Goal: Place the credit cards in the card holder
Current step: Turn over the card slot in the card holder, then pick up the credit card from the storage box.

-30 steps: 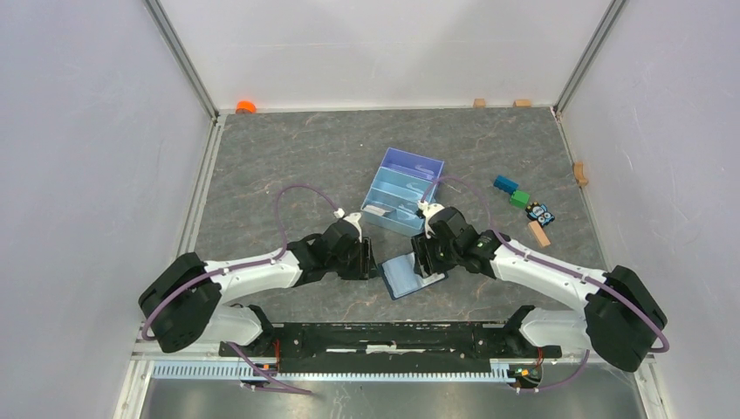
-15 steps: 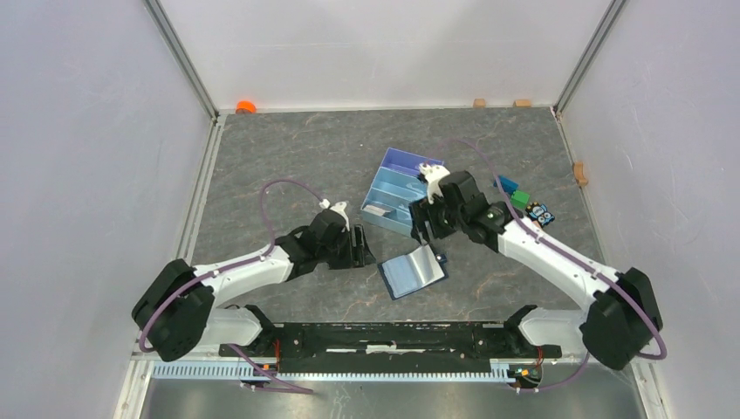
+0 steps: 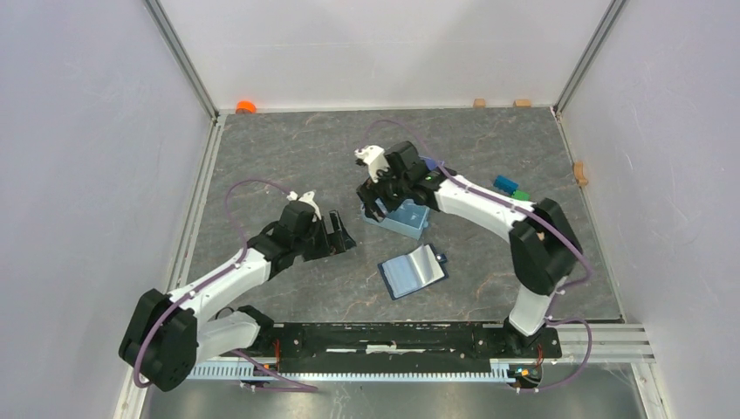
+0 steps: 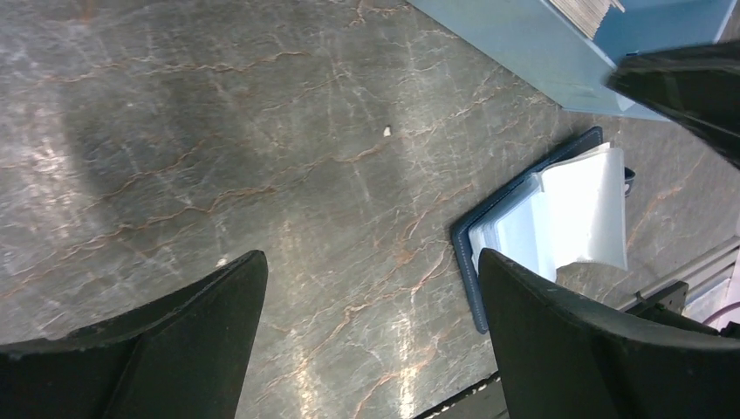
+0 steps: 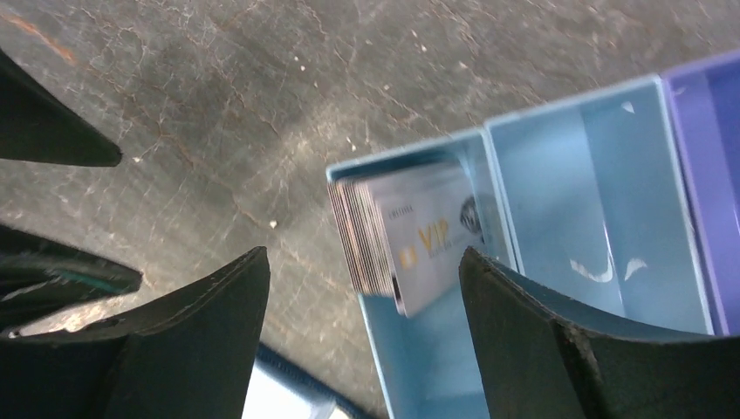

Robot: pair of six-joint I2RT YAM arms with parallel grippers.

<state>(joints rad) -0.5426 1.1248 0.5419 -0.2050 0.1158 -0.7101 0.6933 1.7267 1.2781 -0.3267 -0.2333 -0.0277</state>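
Observation:
The card holder (image 3: 414,271) lies open on the table, navy edge with pale blue clear pockets; it also shows in the left wrist view (image 4: 551,223). A stack of grey-white credit cards (image 5: 410,236), the top one marked VIP, stands in the end compartment of the light-blue tray (image 5: 567,166). My right gripper (image 3: 377,206) is open and empty, hovering over that end of the tray (image 3: 410,218); in its wrist view (image 5: 362,336) the cards sit between the fingers. My left gripper (image 3: 339,236) is open and empty, left of the card holder, over bare table (image 4: 371,349).
Blue (image 3: 504,183) and green (image 3: 521,194) toy blocks lie right of the tray, partly behind my right arm. An orange object (image 3: 246,106) sits in the back left corner. Small wooden blocks (image 3: 479,102) lie along the back wall and right wall (image 3: 579,172).
My right gripper has left the card holder and swung back-left over the tray's card end. My left gripper has drawn back to the left. The card holder stays open.

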